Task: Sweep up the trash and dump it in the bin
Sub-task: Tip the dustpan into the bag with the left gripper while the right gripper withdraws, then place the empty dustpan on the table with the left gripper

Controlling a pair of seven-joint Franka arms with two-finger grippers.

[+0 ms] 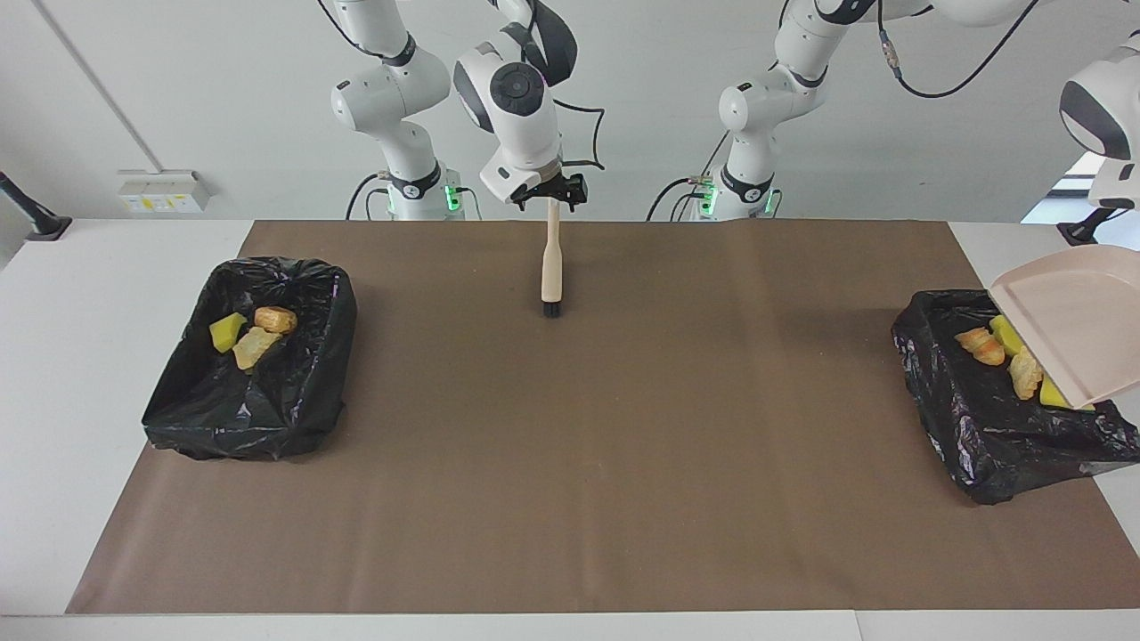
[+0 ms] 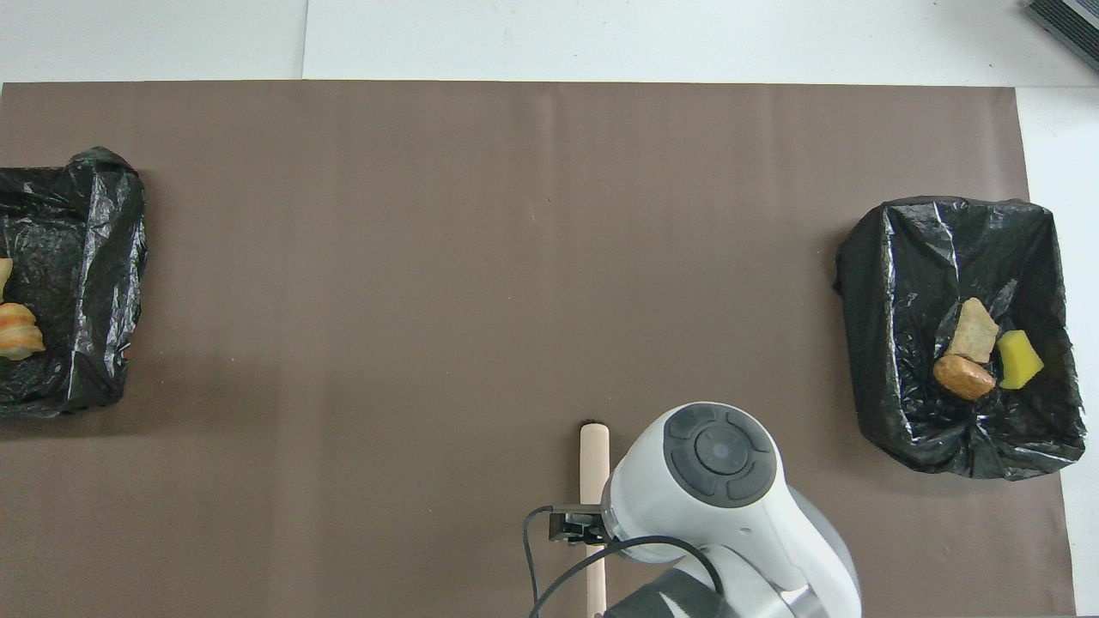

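Frame left, three trash bits (image 1: 251,331) lie in a black-lined bin (image 1: 294,409). Upper centre, the right gripper (image 1: 552,190) hangs, apparently spread and empty, over the brush (image 1: 551,267). Frame right, the unseen left gripper clamps the dustpan (image 1: 1069,320) above the second bin (image 1: 980,445), which holds the rest. The dustpan's lip could snag the liner. Brown paper (image 1: 570,463) covers a white table (image 1: 89,356).

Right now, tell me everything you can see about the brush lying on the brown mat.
The brush has a pale wooden handle, narrow at one end and widening toward a short tuft of black bristles. It lies flat on the brown mat, near the edge closest to the robots, about midway between the two black-lined bins, bristles pointing away from the robots. The right end effector is open well above the handle's thin end, not gripping it.
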